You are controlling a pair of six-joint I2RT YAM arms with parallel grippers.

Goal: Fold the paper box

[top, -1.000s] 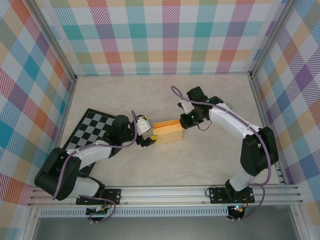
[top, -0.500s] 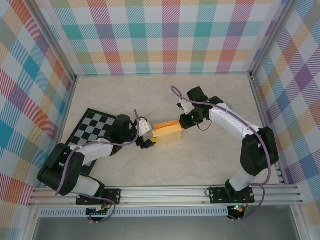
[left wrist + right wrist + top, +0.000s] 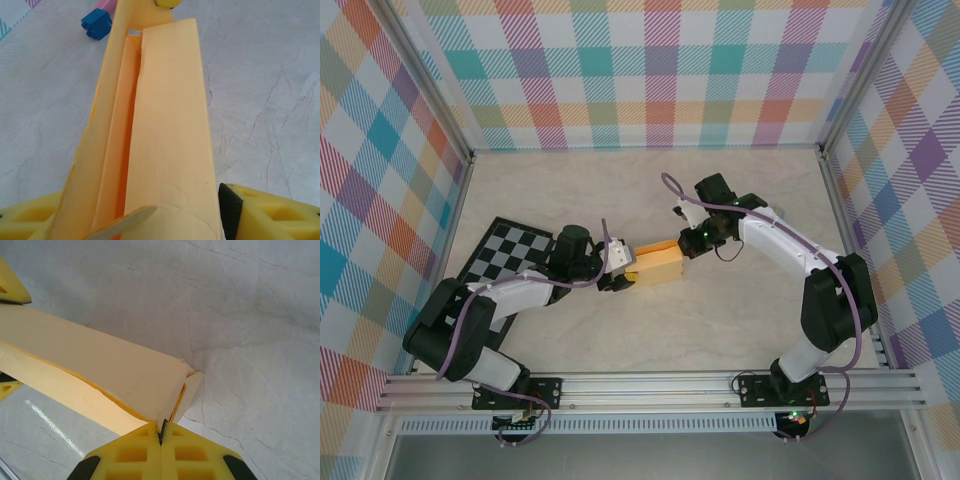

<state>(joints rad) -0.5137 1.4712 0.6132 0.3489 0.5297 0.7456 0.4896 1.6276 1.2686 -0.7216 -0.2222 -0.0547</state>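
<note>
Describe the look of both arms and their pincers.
The left arm and right arm have white links, black joints and a looping purple cable each. The left pincer and right pincer have yellow cut-out fingers with black patches.

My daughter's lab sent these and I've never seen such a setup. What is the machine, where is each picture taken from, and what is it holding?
These are two robot arms bolted to a table's near edge, each ending in a two-finger gripper. The overhead view looks down from behind them; the other two come from cameras on the wrists. On the marbled table lie a black-and-white checkered board and a yellow-orange paper box. The left gripper clasps one end of the box; the right gripper pinches its other end. The left wrist view also shows a blue block beyond the box.
</note>
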